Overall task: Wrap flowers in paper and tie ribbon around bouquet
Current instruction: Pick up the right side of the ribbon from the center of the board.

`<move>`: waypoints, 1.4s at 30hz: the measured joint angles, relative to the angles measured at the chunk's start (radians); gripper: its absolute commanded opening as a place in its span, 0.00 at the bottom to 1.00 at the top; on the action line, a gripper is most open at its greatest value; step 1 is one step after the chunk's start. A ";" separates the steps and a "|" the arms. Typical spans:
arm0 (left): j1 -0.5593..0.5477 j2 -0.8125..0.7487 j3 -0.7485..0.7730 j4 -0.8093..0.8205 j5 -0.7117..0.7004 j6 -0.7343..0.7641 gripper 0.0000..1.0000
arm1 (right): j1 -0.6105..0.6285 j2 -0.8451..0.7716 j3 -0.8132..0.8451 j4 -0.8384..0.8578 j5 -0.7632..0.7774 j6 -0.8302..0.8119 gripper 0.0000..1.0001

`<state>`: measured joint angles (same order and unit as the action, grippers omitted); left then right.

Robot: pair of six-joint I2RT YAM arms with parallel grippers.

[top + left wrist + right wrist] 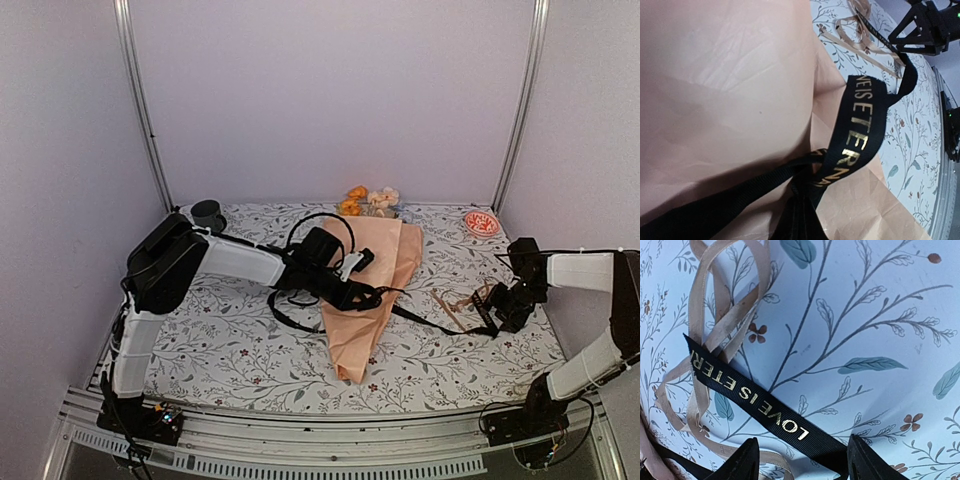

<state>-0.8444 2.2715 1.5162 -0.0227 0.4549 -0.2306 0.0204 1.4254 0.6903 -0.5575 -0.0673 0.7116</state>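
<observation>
The bouquet lies in the middle of the table. Its peach paper [365,280] is rolled into a cone, with the flowers [368,201] sticking out at the far end. A black ribbon [432,321] with gold letters crosses the cone and is looped [812,172] on it. My left gripper [362,293] sits over the cone, shut on a bunched strand of the ribbon [800,215]. The free end of the ribbon [767,412] lies flat on the table cover. It passes between the wide-apart fingers of my open right gripper [802,462] and touches the right finger [867,460].
A loose tan cord [715,325] is tangled on the floral table cover [230,340] beside the right gripper. A grey mug [208,213] stands at the back left and a small red dish [482,223] at the back right. Walls close in the back and both sides.
</observation>
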 measured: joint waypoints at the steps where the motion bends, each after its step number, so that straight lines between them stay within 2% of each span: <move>1: 0.000 -0.001 -0.003 0.002 0.000 0.002 0.00 | 0.000 0.000 -0.003 0.001 0.004 0.007 0.60; 6: 0.000 -0.006 -0.009 0.003 -0.005 0.014 0.00 | 0.000 -0.007 -0.005 -0.004 0.023 0.033 0.64; 14: 0.000 -0.006 -0.011 0.005 -0.007 0.021 0.00 | 0.000 -0.119 0.089 -0.149 0.164 0.051 0.73; 18: 0.000 -0.006 -0.012 0.008 -0.008 0.021 0.00 | 0.000 -0.214 0.051 -0.168 0.156 0.128 0.68; 22: 0.000 -0.006 -0.014 0.010 -0.008 0.021 0.00 | 0.000 -0.237 -0.034 -0.163 0.124 0.194 0.65; 24: 0.000 -0.006 -0.014 0.010 -0.008 0.022 0.00 | 0.000 -0.214 -0.064 -0.146 0.093 0.214 0.60; 25: 0.000 -0.006 -0.014 0.010 -0.008 0.022 0.00 | 0.000 -0.195 -0.072 -0.129 0.078 0.217 0.54; 27: 0.000 -0.006 -0.014 0.010 -0.011 0.023 0.00 | 0.000 -0.134 -0.082 -0.089 0.050 0.214 0.34; 28: 0.000 -0.007 -0.014 0.010 -0.013 0.024 0.00 | 0.000 -0.105 -0.082 -0.076 0.042 0.204 0.20; 29: 0.000 -0.007 -0.015 0.011 -0.014 0.025 0.00 | 0.000 -0.082 -0.069 -0.066 0.038 0.200 0.13; 35: 0.000 -0.022 -0.027 0.007 -0.026 0.029 0.00 | -0.006 -0.040 -0.053 -0.010 0.031 0.174 0.01; 37: 0.000 -0.022 -0.027 0.006 -0.027 0.033 0.00 | -0.019 -0.053 -0.056 -0.011 0.032 0.168 0.00; 42: 0.000 -0.022 -0.027 0.005 -0.032 0.039 0.00 | -0.085 -0.214 -0.018 -0.060 0.103 0.155 0.00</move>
<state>-0.8448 2.2494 1.4891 -0.0181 0.4229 -0.1917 -0.0647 1.2118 0.6724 -0.6170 0.0360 0.8669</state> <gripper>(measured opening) 0.004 0.003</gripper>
